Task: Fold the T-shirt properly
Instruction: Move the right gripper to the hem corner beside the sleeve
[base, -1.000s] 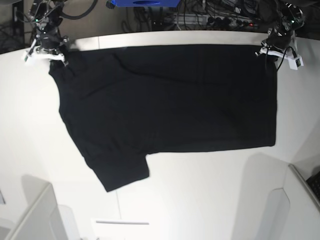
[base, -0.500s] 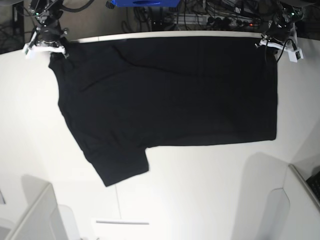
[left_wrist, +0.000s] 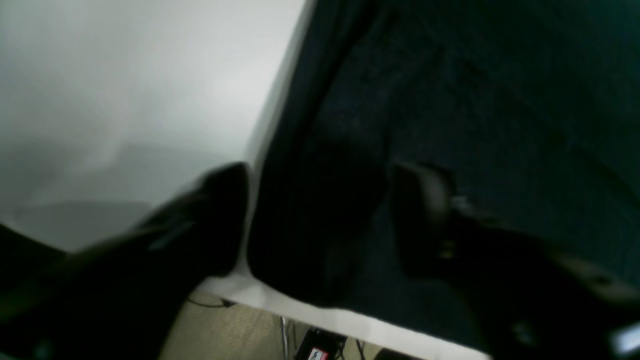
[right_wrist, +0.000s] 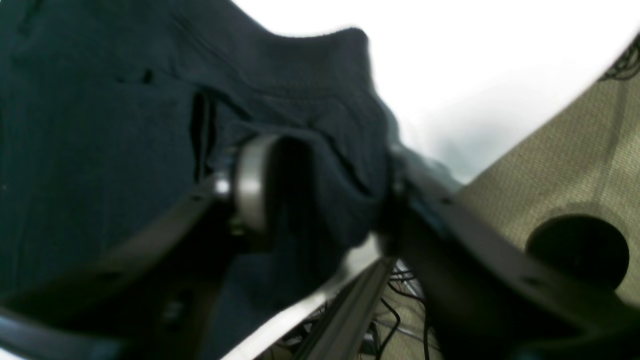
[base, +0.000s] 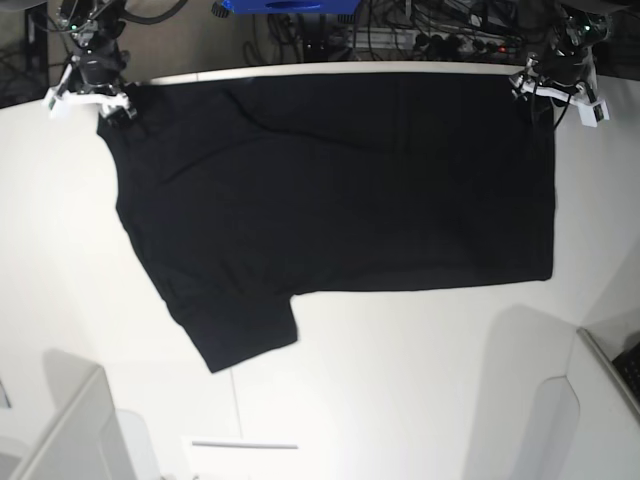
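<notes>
The white surface (base: 400, 400) carries the black T-shirt (base: 340, 190), spread flat with its far edge along the back rim. This looks like the end of the spreading step. The left gripper (left_wrist: 320, 220) and right gripper (right_wrist: 325, 195) stand wide, cloth loose between their jaws. Next, each must regrip an edge to begin folding.

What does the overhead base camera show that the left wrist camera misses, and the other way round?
Only the base view shows the whole black T-shirt spread flat, one sleeve toward the camera, and both arms at its far corners. Only the left wrist view shows the left gripper up close, jaws apart astride the shirt's corner by the table edge. Both show black cloth on the white table.
</notes>
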